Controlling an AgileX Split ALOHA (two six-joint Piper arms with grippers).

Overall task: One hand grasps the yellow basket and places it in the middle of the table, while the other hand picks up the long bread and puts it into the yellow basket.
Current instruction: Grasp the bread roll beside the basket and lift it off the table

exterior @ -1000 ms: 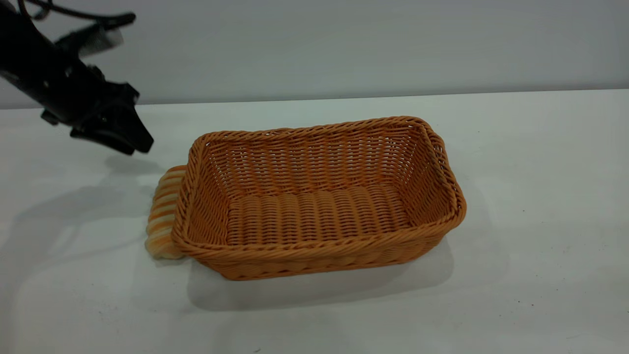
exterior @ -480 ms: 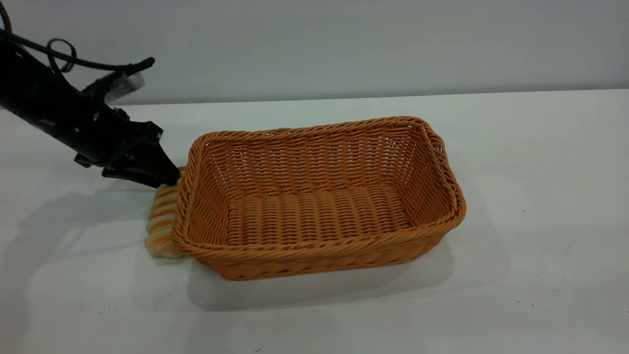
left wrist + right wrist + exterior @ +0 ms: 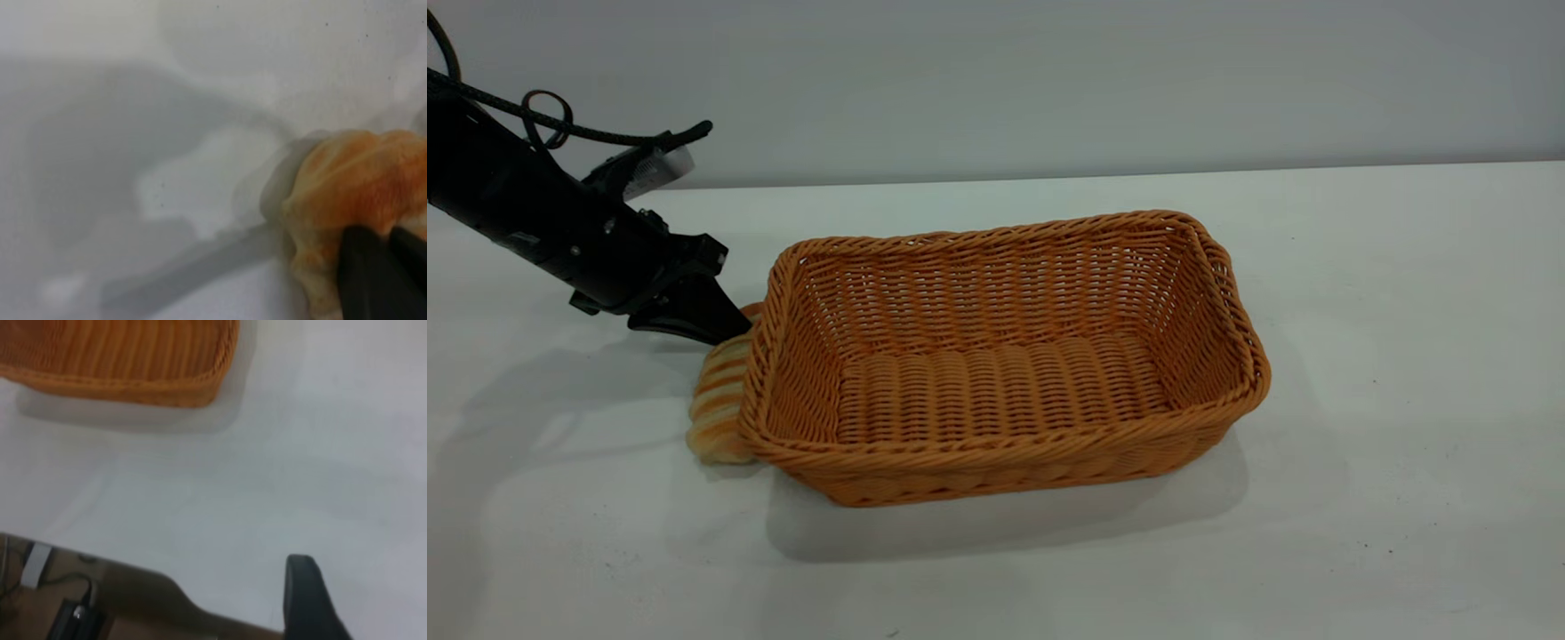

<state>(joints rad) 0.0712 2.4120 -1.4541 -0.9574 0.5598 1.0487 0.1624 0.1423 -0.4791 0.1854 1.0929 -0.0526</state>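
The yellow basket (image 3: 996,452) stands upright in the middle of the table (image 3: 1405,356), and nothing lies in it. The long bread (image 3: 716,400) lies on the table against the basket's left end, partly hidden by the flared rim. My left gripper (image 3: 734,331) is low at the bread's far end, its fingers close together and touching the bread. In the left wrist view the dark fingertips (image 3: 363,243) rest on the orange bread end (image 3: 353,180). Of my right gripper only one finger (image 3: 303,593) shows, off to the side of the basket (image 3: 120,360).
The grey wall (image 3: 1049,80) runs behind the table's back edge. In the right wrist view the table's edge is near, with the floor and cables (image 3: 67,610) below it. White tabletop lies to the right of the basket and in front of it.
My left gripper came down and to the right from above the table to the bread's far end. The bread's near end has shifted slightly left. The basket has not moved.
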